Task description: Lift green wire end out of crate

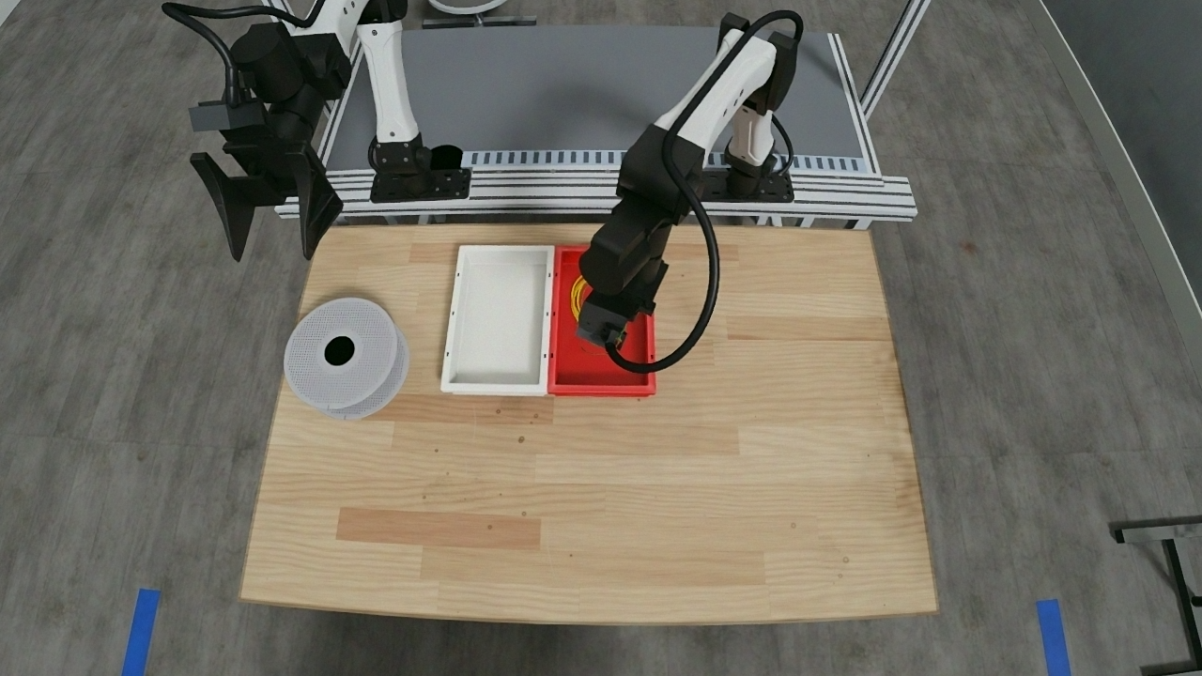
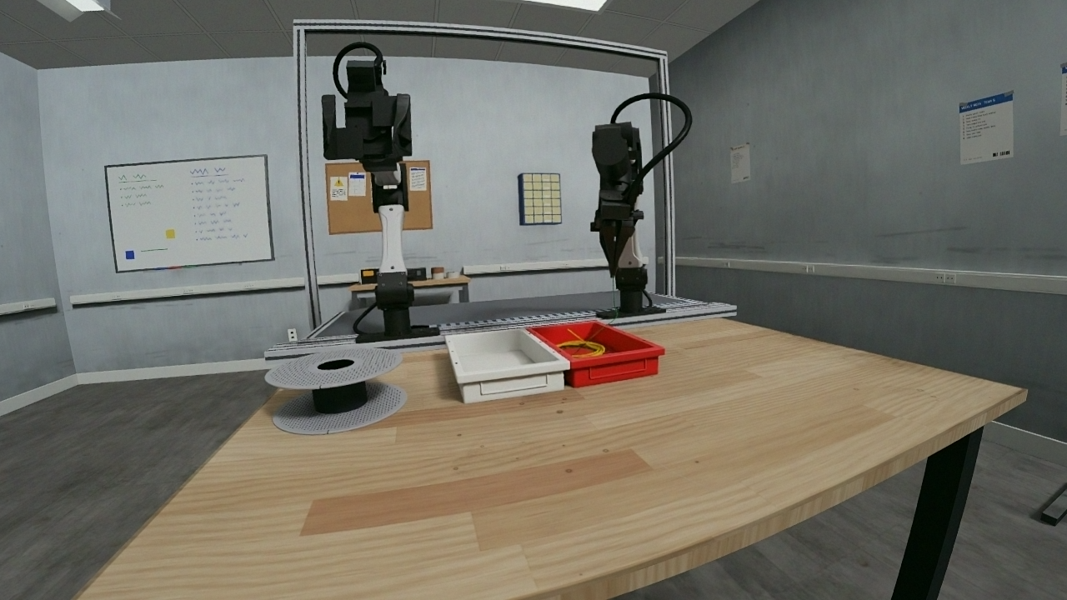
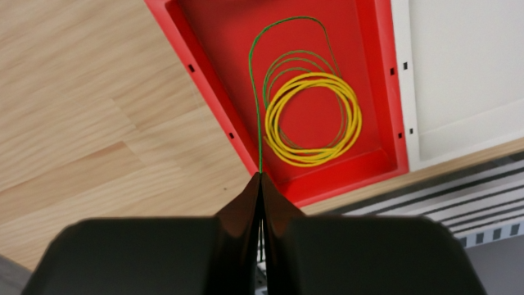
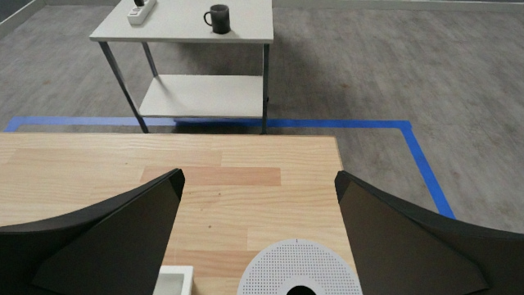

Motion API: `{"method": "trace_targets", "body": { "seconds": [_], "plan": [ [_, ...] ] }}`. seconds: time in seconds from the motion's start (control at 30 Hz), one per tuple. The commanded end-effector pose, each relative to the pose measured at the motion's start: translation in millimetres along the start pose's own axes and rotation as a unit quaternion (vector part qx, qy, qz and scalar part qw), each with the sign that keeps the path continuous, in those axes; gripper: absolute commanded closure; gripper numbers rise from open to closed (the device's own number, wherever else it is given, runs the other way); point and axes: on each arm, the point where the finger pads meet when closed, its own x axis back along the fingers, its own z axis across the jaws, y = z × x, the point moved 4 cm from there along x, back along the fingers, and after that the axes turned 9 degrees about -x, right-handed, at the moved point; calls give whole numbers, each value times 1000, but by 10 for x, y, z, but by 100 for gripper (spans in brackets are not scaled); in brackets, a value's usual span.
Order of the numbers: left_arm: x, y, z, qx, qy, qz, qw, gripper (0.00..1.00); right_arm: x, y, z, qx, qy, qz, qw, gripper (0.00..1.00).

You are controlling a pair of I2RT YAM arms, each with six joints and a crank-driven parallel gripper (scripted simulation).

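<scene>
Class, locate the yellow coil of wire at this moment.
In the left wrist view, the yellow coil lies right of centre inside the red crate, overlapping the green wire's loops.

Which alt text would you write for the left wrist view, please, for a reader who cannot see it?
The left gripper's closed jaws pinch a green wire, which curves up from a red crate. Inside, a yellow coil lies over more green loops, beside a white crate.
</scene>
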Motion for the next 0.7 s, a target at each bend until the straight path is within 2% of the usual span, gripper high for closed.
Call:
{"method": "trace_targets", "body": {
  "seconds": [0.0, 0.67],
  "plan": [
    [-25, -7, 44, 2, 0, 2, 1000, 100, 22, -39, 18, -2, 1, 1, 1000, 0],
    [78, -12, 43, 2, -2, -19, 1000, 100, 22, -39, 18, -2, 1, 1, 1000, 0]
  ]
}}
